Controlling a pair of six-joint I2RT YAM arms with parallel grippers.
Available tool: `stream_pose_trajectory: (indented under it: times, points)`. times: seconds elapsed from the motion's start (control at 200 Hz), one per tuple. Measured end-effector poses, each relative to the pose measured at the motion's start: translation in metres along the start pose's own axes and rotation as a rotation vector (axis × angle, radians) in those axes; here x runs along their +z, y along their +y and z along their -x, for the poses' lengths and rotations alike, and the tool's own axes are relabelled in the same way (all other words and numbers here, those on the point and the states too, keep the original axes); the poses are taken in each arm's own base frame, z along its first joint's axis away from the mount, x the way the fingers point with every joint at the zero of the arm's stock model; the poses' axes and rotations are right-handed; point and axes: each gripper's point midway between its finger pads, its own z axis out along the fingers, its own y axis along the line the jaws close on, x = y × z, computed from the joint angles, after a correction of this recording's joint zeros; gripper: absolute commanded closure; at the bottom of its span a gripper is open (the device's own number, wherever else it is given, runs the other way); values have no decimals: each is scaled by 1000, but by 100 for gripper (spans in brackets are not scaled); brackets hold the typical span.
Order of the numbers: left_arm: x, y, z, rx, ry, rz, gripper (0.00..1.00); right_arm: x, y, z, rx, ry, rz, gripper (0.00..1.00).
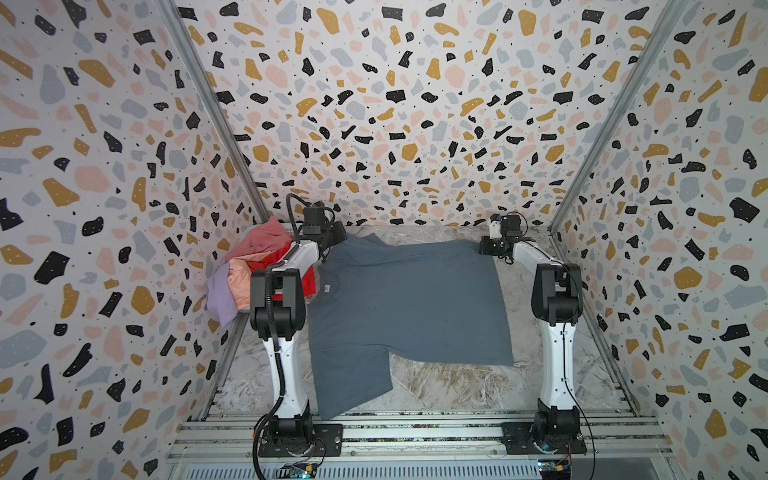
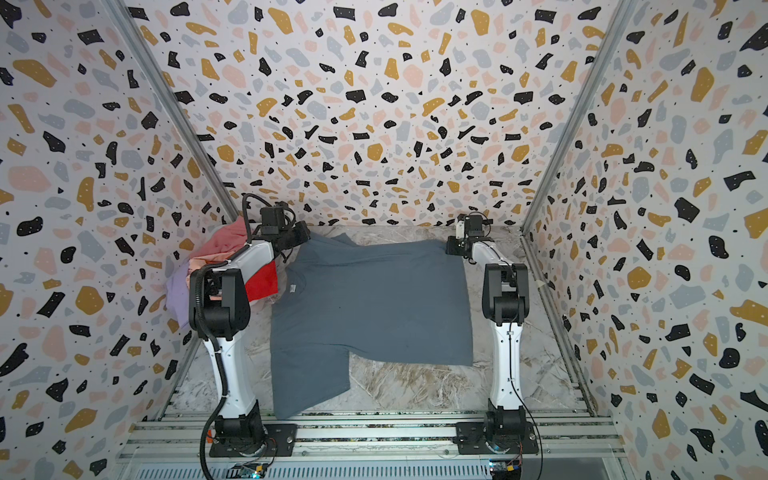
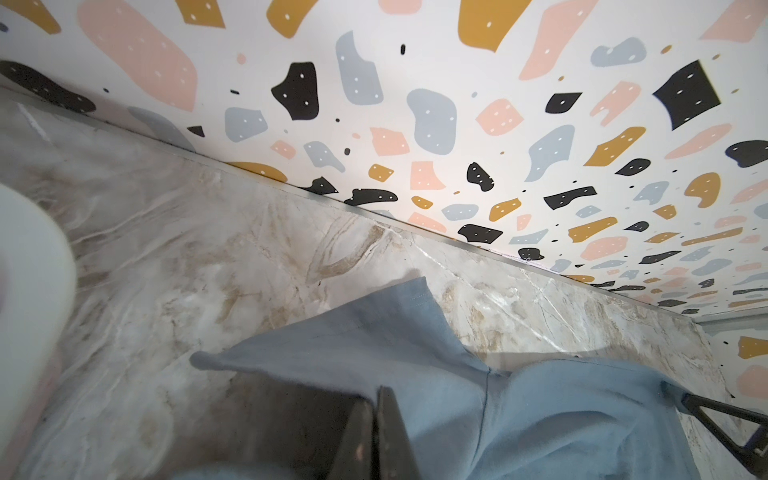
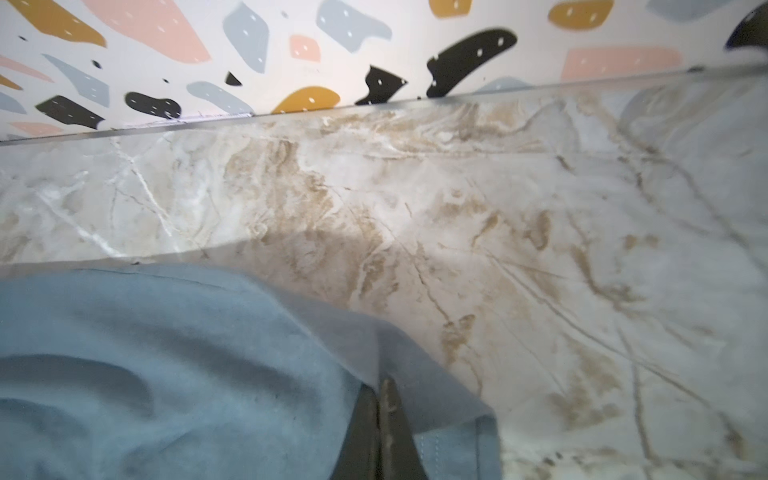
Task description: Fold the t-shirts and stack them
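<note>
A slate grey-blue t-shirt [image 1: 407,299] [image 2: 370,303] lies spread on the marble table [image 1: 449,386], with its neck and white label [image 1: 327,287] to the left. My left gripper [image 1: 332,239] [image 2: 297,241] [image 3: 376,399] is shut on its cloth by the far sleeve [image 3: 374,328]. My right gripper [image 1: 484,245] [image 2: 451,246] [image 4: 380,388] is shut on its far right hem corner [image 4: 449,440]. Dusty pink [image 1: 266,241], red [image 1: 307,282], peach [image 1: 240,278] and lavender [image 1: 220,299] t-shirts are piled at the far left, partly hidden by the left arm.
The patterned back wall [image 1: 395,124] stands just beyond both grippers, and side walls close in the table. The shirt's near sleeve [image 1: 349,382] reaches almost to the metal rails [image 1: 415,432] at the front edge. A blurred white rounded thing [image 3: 33,266] shows in the left wrist view.
</note>
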Motion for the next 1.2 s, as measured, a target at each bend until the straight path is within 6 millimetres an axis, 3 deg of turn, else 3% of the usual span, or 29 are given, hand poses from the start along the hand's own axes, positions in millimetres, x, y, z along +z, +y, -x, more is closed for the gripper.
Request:
stream_pose_trajectory:
  times: [0.225,0.365,0.801,1.076,1.196]
  points:
    - [-1,2,4,22,-13,16,100,-51,11,35,-93,-78,-18,100]
    - [-3,5,5,38,-23,32,100,-71,13,39,-128,-93,-31,100]
    - [-48,3,2,86,-85,66,100,-83,3,-31,-143,39,-65,100]
    - [-52,26,-35,93,-35,139,100,-103,10,-45,-141,29,-55,100]
    - [-65,38,-52,96,-24,194,98,-114,11,-60,-151,49,-61,100]
